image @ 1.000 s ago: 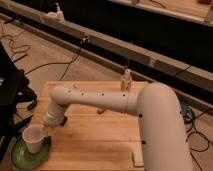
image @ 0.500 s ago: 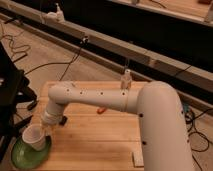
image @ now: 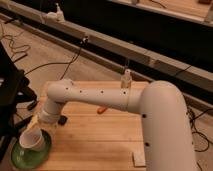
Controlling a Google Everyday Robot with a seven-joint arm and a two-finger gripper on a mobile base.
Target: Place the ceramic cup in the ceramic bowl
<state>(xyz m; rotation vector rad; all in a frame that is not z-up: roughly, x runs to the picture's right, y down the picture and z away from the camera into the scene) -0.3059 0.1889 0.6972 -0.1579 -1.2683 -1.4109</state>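
On the wooden table (image: 105,140), the gripper (image: 39,125) has released the small white ceramic cup (image: 32,139) tilted in the wide green ceramic bowl (image: 27,156).

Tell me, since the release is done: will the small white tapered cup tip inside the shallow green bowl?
Possibly. The small white tapered cup rests tilted, free of the gripper, in the shallow green bowl. Its narrow base probably tips easily; the rigid ceramic could chip.
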